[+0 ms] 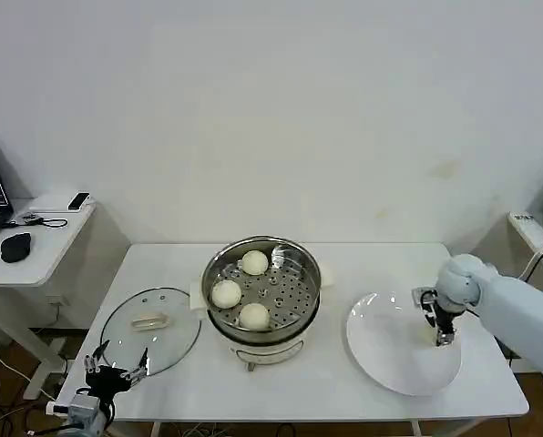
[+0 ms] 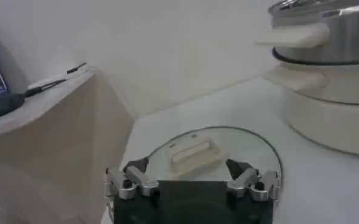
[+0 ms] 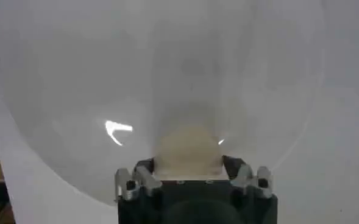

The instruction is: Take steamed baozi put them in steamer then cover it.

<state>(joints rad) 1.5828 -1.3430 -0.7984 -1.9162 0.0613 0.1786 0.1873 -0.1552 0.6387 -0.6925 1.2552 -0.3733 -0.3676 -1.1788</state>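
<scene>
The shiny steamer [image 1: 301,269] stands mid-table with three steamed baozi [image 1: 254,262] [image 1: 226,293] [image 1: 254,315] on its perforated tray. Another baozi [image 3: 188,152] sits between the fingers of my right gripper [image 3: 188,167], which is shut on it low over the white plate [image 3: 167,73]. In the head view that gripper [image 1: 443,339] is at the plate's [image 1: 385,360] right side. The glass cover [image 1: 162,341] lies flat to the left of the steamer. My left gripper [image 1: 117,371] hovers open at its near edge, the cream handle [image 2: 191,152] just ahead of the jaws [image 2: 187,167].
A low side desk [image 1: 44,246] with a mouse, a phone and a laptop stands left of the table. Another desk corner [image 1: 536,232] is at the far right. The steamer's base and side handle [image 2: 292,38] rise close beside the cover.
</scene>
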